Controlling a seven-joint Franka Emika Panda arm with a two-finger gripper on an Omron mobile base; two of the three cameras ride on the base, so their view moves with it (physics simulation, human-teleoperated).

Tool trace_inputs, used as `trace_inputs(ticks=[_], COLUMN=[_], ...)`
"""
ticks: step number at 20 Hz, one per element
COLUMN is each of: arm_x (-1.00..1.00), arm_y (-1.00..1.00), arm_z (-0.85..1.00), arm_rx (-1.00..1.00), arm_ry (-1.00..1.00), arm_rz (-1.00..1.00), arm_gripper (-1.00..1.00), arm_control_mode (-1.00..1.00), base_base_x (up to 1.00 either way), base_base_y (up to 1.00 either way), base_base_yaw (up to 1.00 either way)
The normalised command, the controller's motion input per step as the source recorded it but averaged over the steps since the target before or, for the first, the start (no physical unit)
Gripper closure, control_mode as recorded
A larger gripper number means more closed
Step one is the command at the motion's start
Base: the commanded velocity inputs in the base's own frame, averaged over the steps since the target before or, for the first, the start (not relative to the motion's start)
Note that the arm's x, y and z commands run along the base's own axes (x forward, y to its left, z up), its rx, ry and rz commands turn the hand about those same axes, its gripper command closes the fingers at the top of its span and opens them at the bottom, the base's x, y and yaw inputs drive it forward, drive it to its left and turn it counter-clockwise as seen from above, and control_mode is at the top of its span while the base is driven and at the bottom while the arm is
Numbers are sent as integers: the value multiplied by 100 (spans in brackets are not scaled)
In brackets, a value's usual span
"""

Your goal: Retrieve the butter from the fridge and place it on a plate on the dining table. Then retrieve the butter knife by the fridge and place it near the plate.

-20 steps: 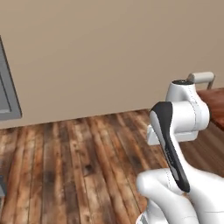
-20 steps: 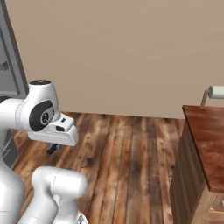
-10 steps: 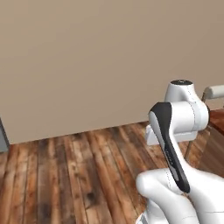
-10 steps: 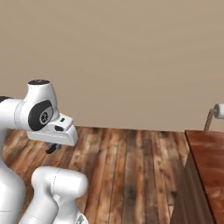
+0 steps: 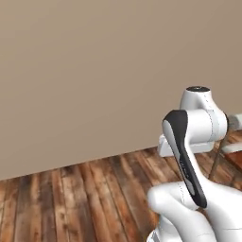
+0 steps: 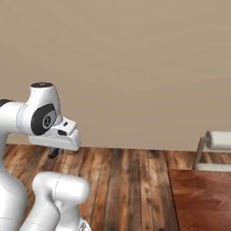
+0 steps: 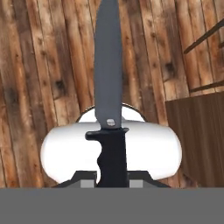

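One thing is in the grasp: the thin dark grey-black butter knife [image 7: 109,87], its black handle clamped between the two dark fingers of the gripper [image 7: 112,183], its grey blade pointing straight away from the hand over the brown plank floor [image 7: 39,74]. No container, plate or butter can be made out, so nothing can be said of what holds what.

Against the pictures of half a second and a second ago, both base views have swung round: the grey fridge edge at the left has gone, bare beige wall [image 5: 94,71] now spans the background, and the cushioned stool [image 6: 215,149] with its thin metal legs sits larger beside the corner of the reddish-brown glossy dining table [image 6: 200,198]. The arm's pose looks unchanged.

From the right base view the gripper is a small dark stub [image 6: 53,153] under the white wrist, too small to read. The table is cut off by the picture's edge; its top beyond that corner is hidden.
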Motion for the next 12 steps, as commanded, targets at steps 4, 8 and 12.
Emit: trace_inputs(ticks=[4,8,12], arm_x=[0,0,0], arm_y=[0,0,0], arm_z=[0,0,0], arm_rx=[0,0,0], arm_ry=[0,0,0], arm_rz=[0,0,0], arm_gripper=[100,100,100], arm_control_mode=[100,100,100], base_base_x=[100,100,100], base_base_y=[2,9,1], base_base_yaw=[-24,-38,-39])
